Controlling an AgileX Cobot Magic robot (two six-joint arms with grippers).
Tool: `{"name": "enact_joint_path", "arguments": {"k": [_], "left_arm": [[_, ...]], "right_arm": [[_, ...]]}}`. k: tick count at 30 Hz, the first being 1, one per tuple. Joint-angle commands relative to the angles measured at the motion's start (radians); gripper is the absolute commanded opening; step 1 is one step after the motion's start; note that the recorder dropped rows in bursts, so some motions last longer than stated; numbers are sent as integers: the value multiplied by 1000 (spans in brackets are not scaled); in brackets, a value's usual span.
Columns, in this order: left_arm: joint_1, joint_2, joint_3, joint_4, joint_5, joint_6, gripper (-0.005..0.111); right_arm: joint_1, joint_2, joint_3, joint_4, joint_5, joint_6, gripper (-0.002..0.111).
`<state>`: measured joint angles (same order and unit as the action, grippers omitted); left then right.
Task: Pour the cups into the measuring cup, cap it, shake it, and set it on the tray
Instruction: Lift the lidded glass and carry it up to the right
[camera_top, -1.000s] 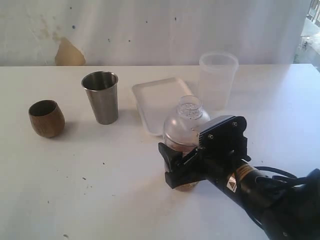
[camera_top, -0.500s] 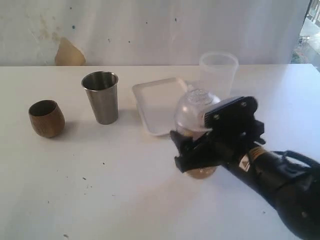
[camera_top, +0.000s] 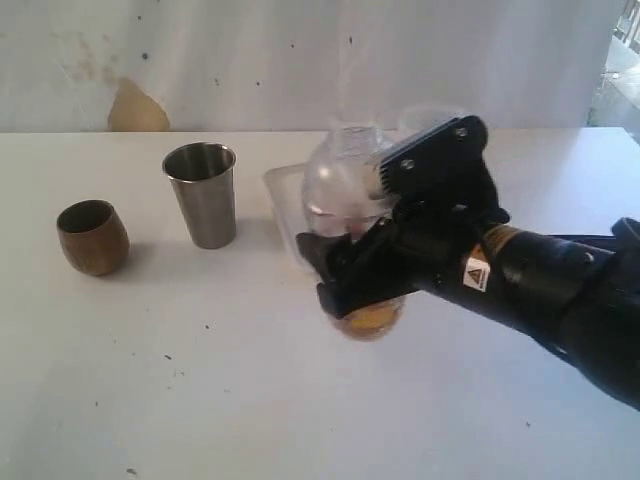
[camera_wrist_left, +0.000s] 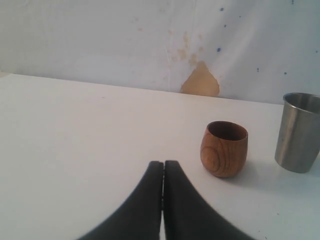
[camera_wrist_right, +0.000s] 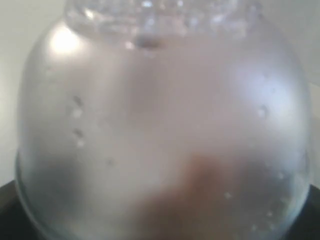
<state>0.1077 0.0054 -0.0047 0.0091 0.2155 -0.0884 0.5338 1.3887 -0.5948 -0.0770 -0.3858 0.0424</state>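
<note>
Right gripper (camera_top: 345, 285), clamped around the capped measuring cup (camera_top: 368, 318), has lifted it up, seemingly mid-shake; left gripper (camera_wrist_left: 163, 167) sits closed, empty.

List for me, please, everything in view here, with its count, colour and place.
wooden cup: one, brown, upright at the far left of the table in the exterior view.
steel tumbler: one, silver, upright, just right of the wooden cup.
tray: one, white, behind the held cup, partly hidden.
measuring cup: one, clear, with amber-brown contents at the bottom, tilted in the right hand.
cap: one, clear dome, on the measuring cup.
frosted tumbler: one, translucent, behind the right hand, mostly hidden.
table: one, white.
left hand: one, black, shut and empty, near the wooden cup.
right hand: one, black, gripping the measuring cup.
</note>
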Motion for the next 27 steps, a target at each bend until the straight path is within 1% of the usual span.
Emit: {"name": "enact_joint_path", "arguments": {"k": [1,4,5,6,7,8,9,10,11,12,13,14,15,16,17,18,19,20,22,23,26,27], "left_arm": [[0,-5,5,-3,-13,-1,1],[0,-5,5,-3,-13,-1,1],[0,-5,5,-3,-13,-1,1],[0,-5,5,-3,-13,-1,1],[0,-5,5,-3,-13,-1,1],[0,-5,5,-3,-13,-1,1],[0,-5,5,-3,-13,-1,1],[0,-5,5,-3,-13,-1,1],[0,-5,5,-3,-13,0,1],[0,-5,5,-3,-13,0,1],[0,-5,5,-3,-13,0,1],[0,-5,5,-3,-13,0,1],[0,-5,5,-3,-13,0,1],[0,-5,5,-3,-13,0,1],[0,-5,5,-3,-13,0,1],[0,-5,5,-3,-13,0,1],[0,-5,5,-3,-13,0,1],[0,-5,5,-3,-13,0,1],[0,-5,5,-3,-13,0,1],[0,-5,5,-3,-13,0,1],[0,-5,5,-3,-13,0,1],[0,-5,5,-3,-13,0,1]], "right_arm": [[-49,-23,-23,289,-116,-106,0],[-1,-41,-35,-87,-48,74,0],[-12,-42,-35,-9,-37,-8,0],[-45,-39,-33,159,-51,-85,0],[-79,-41,-32,248,-55,-75,0],[-68,-54,-32,110,-29,-22,0],[-27,-75,-32,-88,8,35,0],[-32,-77,-32,-37,11,-2,0],[-95,-77,-32,217,-26,-72,0],[-114,-83,-32,162,-22,-25,0],[-87,-99,-32,-18,7,57,0],[-63,-108,-32,-154,26,107,0],[-87,-108,-32,-81,25,44,0],[-145,-106,-32,114,-1,8,0],[-160,-106,-32,124,-2,30,0],[-155,-109,-32,40,11,72,0],[-127,-121,-32,-103,37,134,0],[-107,-128,-32,-206,51,144,0],[-160,-128,-33,-9,32,56,0],[-190,-128,-33,47,24,48,0],[-205,-157,-33,-36,53,50,0],[-205,-161,-33,-32,53,43,0]]}}
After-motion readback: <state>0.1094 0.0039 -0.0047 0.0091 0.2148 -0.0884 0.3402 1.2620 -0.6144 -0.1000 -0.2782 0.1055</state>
